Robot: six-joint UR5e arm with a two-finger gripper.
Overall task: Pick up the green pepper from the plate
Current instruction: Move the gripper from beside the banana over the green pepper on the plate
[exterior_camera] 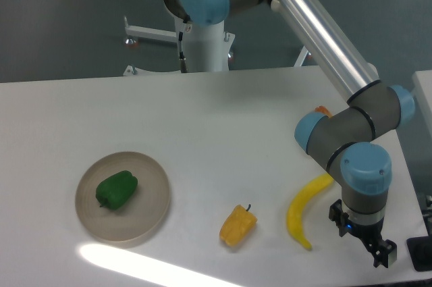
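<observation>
Non-task stuff you've got in view: white tabletop (223, 132) carrying a yellow-orange pepper (237, 226) at about 6 o'clock, lying on its side, dark stem pointing up. Just to its 3 o'clock sits a yellow banana (304, 209), curved, near but not touching. A small orange item (322, 110) at 2 o'clock is mostly hidden; you can't identify it.
</observation>
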